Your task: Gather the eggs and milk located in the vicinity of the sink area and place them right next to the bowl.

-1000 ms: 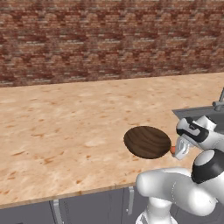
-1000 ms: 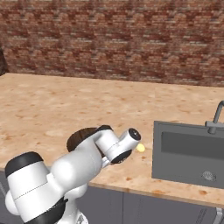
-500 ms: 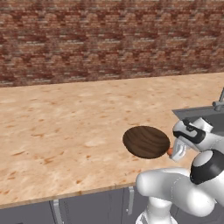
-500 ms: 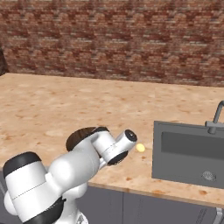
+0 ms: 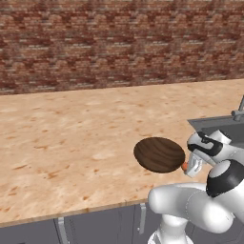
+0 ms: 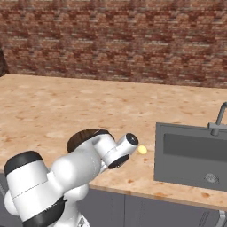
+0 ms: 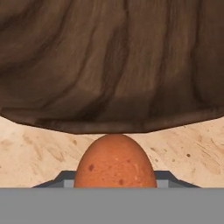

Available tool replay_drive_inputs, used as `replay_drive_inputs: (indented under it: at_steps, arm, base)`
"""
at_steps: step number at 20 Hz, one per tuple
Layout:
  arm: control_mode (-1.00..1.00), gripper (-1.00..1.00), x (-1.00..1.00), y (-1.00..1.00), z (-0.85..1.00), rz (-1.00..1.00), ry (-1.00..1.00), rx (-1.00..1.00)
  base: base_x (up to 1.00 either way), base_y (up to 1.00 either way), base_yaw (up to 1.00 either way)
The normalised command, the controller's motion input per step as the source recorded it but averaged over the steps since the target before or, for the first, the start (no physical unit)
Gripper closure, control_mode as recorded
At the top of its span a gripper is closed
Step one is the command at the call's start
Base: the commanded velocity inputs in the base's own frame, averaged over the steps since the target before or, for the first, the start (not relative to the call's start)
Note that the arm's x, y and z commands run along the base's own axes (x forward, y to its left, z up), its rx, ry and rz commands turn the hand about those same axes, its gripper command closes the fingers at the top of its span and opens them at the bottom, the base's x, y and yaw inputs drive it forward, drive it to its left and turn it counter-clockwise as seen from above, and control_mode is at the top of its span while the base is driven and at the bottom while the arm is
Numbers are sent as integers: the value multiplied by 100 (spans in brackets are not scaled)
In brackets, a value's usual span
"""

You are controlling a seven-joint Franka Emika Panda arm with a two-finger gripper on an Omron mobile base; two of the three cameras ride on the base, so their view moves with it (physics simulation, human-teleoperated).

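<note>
My gripper [image 5: 191, 164] is shut on an orange-brown egg [image 7: 114, 162] and holds it low, just off the right rim of the dark wood-grain bowl [image 5: 159, 154]. In the hand view the bowl [image 7: 109, 65] looms right behind the egg, with counter showing under its rim. A pale yellowish egg [image 6: 142, 150] lies on the counter between the bowl [image 6: 80, 137] and the sink [image 6: 193, 155]. The milk is out of view.
The sink's curved grey tap [image 6: 219, 117] rises at the far right. A brick wall [image 5: 119, 43] backs the speckled counter [image 5: 66, 138]. The counter's front edge runs close below the bowl.
The gripper has sunk a little and shifted left with the orange-brown egg, closer to the bowl's rim. The pale egg has stayed put, but the bowl has moved slightly left.
</note>
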Motion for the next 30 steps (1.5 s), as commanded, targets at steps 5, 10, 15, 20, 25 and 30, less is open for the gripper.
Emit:
replay_drive_inputs:
  at_steps: [5,10,15,20,25,30]
  arm:
    - [-100,-100,0,0,0,0,0,0]
    - [-100,-100,0,0,0,0,0,0]
    - [-100,-100,0,0,0,0,-1,0]
    - [-100,-100,4,-14,4,0,0,0]
    - [-100,-100,8,-28,10,0,0,6]
    - [-100,-100,0,-9,32,0,0,11]
  base:
    - [0,0,0]
    - [0,0,0]
    - [0,0,0]
    - [0,0,0]
    - [0,0,0]
    - [0,0,0]
